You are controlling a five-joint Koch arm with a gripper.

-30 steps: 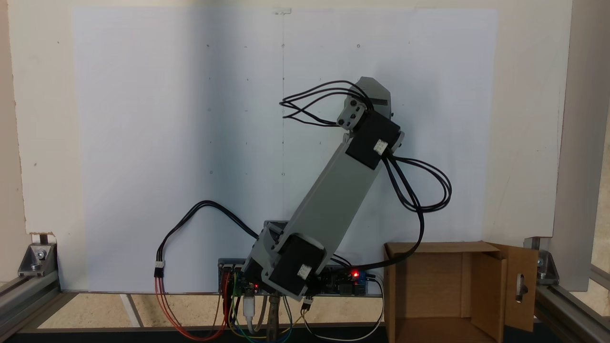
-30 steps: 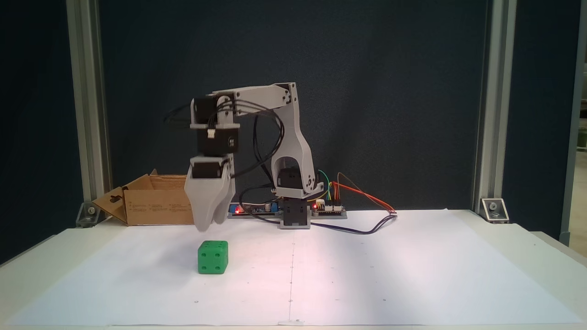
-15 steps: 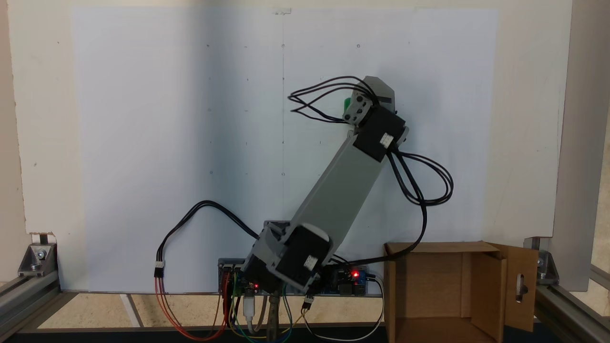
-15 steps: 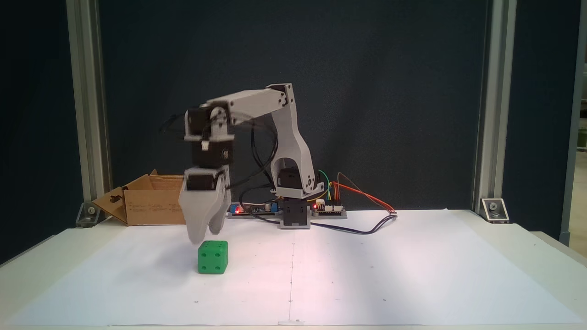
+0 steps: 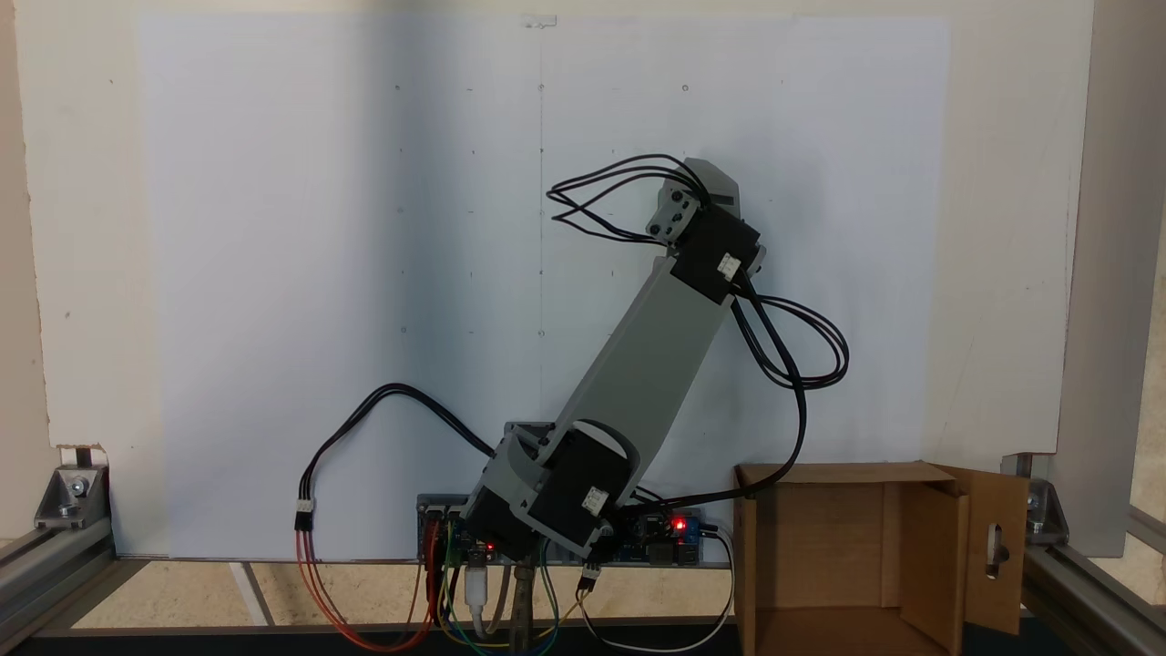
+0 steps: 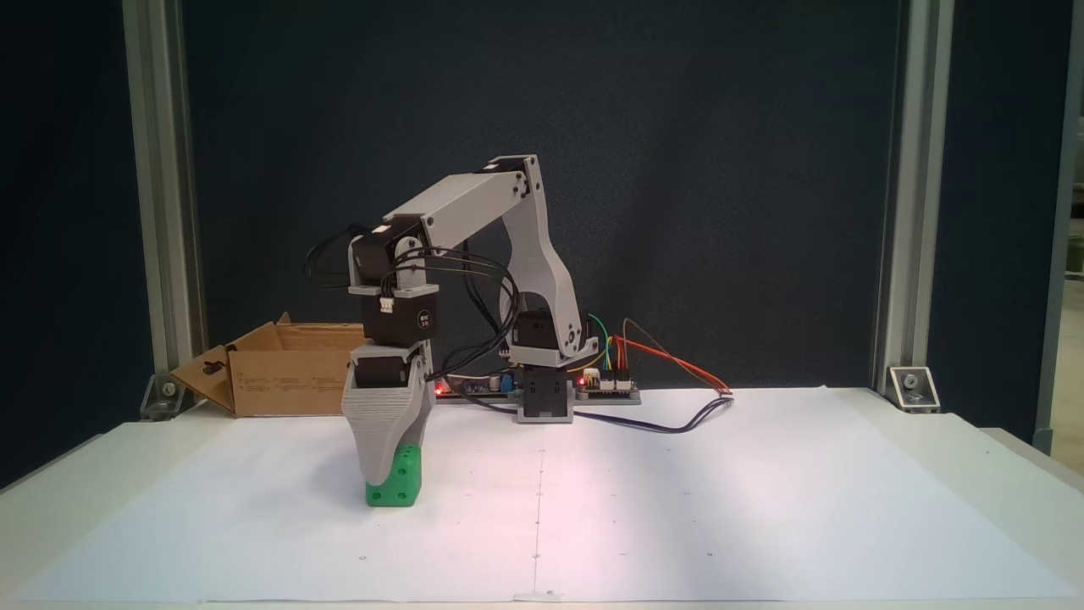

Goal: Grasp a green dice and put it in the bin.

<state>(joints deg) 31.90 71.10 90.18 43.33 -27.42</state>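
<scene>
The hand (image 6: 383, 479) reaches down over the green dice (image 6: 400, 485) on the white paper (image 6: 677, 508) toward the surface's left front, its grip impossible to judge, while the bin's (image 6: 279, 381) small printing is unreadable.

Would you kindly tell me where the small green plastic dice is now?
In a fixed view, the green dice sits on the white paper, left of centre, under the grey gripper.

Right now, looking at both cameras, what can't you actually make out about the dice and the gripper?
- Gripper: one jaw visible from the front; the other lies behind, so open or shut is unclear.
- Green dice: its left part is covered by that jaw.
- Bin: cut off by the picture's bottom edge in the view from above.
</scene>
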